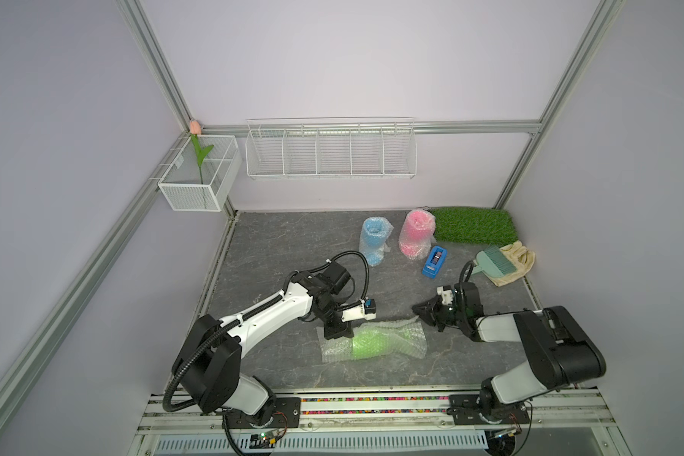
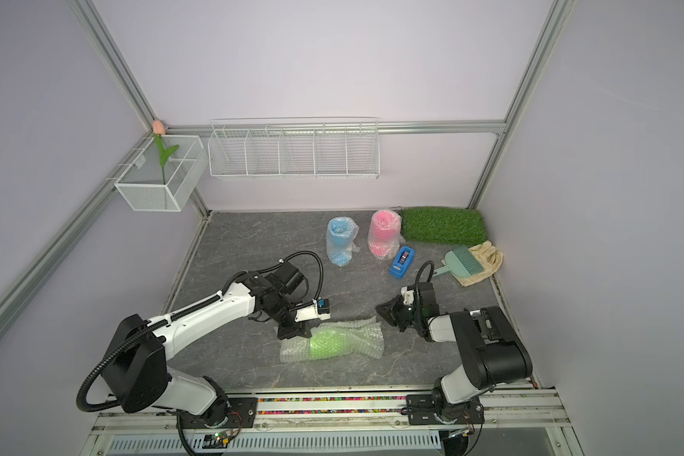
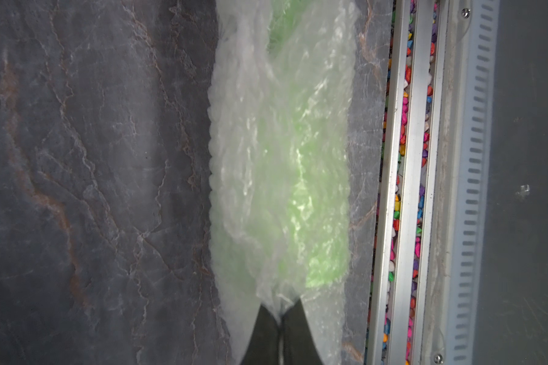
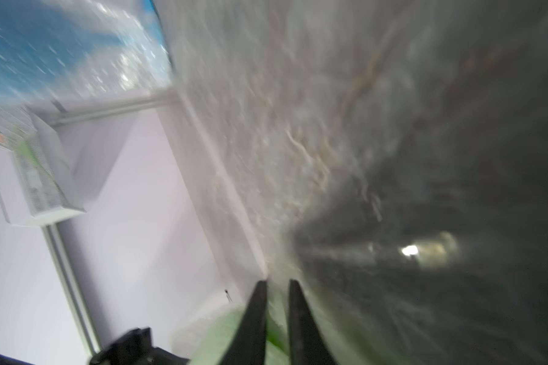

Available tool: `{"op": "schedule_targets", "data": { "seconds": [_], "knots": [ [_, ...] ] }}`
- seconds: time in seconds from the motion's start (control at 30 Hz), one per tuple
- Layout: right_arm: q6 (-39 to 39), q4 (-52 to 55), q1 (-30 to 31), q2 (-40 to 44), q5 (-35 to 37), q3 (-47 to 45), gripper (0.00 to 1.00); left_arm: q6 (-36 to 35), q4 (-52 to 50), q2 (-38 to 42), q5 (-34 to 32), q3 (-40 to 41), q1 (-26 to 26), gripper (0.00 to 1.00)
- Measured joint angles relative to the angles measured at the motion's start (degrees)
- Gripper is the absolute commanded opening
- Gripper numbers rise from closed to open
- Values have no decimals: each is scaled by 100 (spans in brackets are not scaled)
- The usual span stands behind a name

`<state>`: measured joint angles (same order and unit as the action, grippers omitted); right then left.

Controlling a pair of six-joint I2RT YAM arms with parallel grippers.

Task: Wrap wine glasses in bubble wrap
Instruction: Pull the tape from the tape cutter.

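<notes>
Green goblet (image 1: 372, 344) lies on its side at front centre of the dark marbled tabletop (image 1: 277, 252). It is rolled inside a bubble wrap sheet (image 1: 408, 335), and the wrap overhangs both ends.

We see the left gripper (image 3: 280, 316) clenched on the wrap at the end of the bundle nearer the left arm. In the left wrist view the film is pinched between its two black fingers (image 3: 263, 341).

The right gripper (image 1: 420, 310) sits just beside the opposite end of the bundle. Its fingers (image 4: 256, 319) stand slightly parted, with nothing we can make out between them. That wrist view is heavily blurred — we cannot tell whether the tips touch the wrap.

At the back, in both top views, the blue goblet (image 2: 339, 241) and pink goblet (image 2: 384, 233) stand upright near one another, each in its own bubble wrap. A blue tape dispenser (image 1: 434, 262) lies just in front of the pink one. A green grass mat (image 1: 472, 225) lies in the back right corner, beside the pink goblet. Nearer us on that side, a teal hand brush (image 1: 496, 262) rests on a pale glove (image 1: 524, 256).
</notes>
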<state>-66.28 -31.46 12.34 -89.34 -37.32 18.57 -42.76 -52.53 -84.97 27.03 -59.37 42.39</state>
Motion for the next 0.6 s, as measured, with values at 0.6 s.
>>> {"op": "schedule_targets", "data": {
  "seconds": [0.6],
  "knots": [
    [977, 2605, -612, 2326, 219, 490, 48, 4, -4, -57, -15, -11, 2, 0]
  ]
}}
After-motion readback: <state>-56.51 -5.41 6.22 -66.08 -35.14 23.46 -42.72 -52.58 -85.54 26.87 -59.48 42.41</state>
